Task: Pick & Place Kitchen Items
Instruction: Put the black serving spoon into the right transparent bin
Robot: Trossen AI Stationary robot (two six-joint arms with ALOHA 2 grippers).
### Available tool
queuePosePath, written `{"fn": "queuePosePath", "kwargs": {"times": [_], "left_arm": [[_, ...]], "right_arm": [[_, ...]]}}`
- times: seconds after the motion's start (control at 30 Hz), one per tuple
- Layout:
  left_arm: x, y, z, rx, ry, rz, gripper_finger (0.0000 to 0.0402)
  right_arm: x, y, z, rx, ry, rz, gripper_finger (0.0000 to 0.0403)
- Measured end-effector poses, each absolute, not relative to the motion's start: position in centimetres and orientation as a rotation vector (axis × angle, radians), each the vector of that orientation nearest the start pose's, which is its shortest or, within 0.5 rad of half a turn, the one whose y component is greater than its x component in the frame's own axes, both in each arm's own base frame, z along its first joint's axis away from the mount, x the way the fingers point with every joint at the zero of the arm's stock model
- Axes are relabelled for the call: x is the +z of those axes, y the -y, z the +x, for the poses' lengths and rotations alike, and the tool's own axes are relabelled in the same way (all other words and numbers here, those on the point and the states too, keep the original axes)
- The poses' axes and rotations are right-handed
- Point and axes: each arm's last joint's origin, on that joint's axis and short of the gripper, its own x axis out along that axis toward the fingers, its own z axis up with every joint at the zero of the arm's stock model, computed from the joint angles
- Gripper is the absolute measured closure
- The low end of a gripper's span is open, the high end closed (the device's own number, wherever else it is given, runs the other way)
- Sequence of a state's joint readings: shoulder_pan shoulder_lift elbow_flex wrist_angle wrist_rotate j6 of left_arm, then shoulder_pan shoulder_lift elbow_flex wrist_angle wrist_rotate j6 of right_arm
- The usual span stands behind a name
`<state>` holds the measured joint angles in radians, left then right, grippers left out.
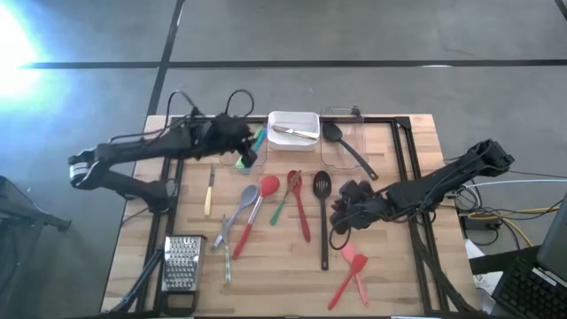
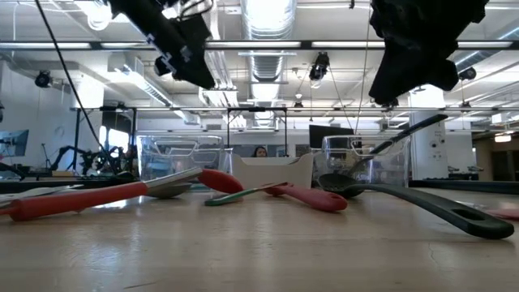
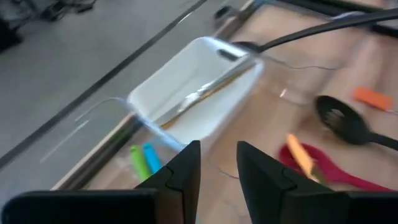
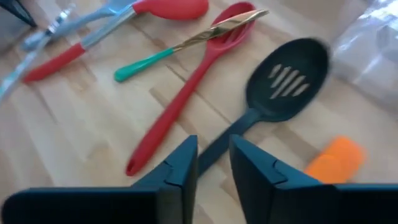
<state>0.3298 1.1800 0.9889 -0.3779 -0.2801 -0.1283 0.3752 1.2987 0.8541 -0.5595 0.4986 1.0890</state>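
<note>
Floor (image 1: 354, 35): grey concrete all round my table, crossed by dark seam lines.
Glare (image 1: 18, 44): a bright patch of light on the floor at the far left of my high view.
Table (image 1: 266, 283): light wooden planks; a dark frame runs along its edges.
Ceiling (image 2: 268, 49): open, with white ducts, pipes and beams.
Ceiling lamps (image 2: 268, 12): bright strips overhead.
Cables (image 1: 505, 217): yellow and dark leads on the floor to my right.
Person (image 2: 260, 152): seated far off behind the table, partly hidden.
Monitor (image 2: 15, 142): lit, at the room's left edge.

Lab: exposed ceiling ducts (image 2: 268, 32), monitors (image 2: 328, 134), cables.
</note>
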Motion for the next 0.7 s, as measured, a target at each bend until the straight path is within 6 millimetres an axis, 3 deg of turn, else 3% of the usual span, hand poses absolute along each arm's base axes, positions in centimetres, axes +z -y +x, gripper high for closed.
{"fn": "queuePosePath", "kwargs": {"times": [0.27,0.5,0.7], "left_arm": [[29.6,-5.7,21.9,0.523,-0.399,-0.114,0.0298],[28.5,-5.0,20.7,0.486,-0.319,-0.119,0.0296],[28.3,-4.8,20.4,0.468,-0.301,-0.131,0.0296]], "right_arm": [[20.1,-7.7,23.5,-0.546,-0.604,0.757,0.0242],[17.5,-7.6,23.2,-0.590,-0.610,0.806,0.0224],[15.4,-7.9,24.3,-0.643,-0.685,0.817,0.0213]]}}
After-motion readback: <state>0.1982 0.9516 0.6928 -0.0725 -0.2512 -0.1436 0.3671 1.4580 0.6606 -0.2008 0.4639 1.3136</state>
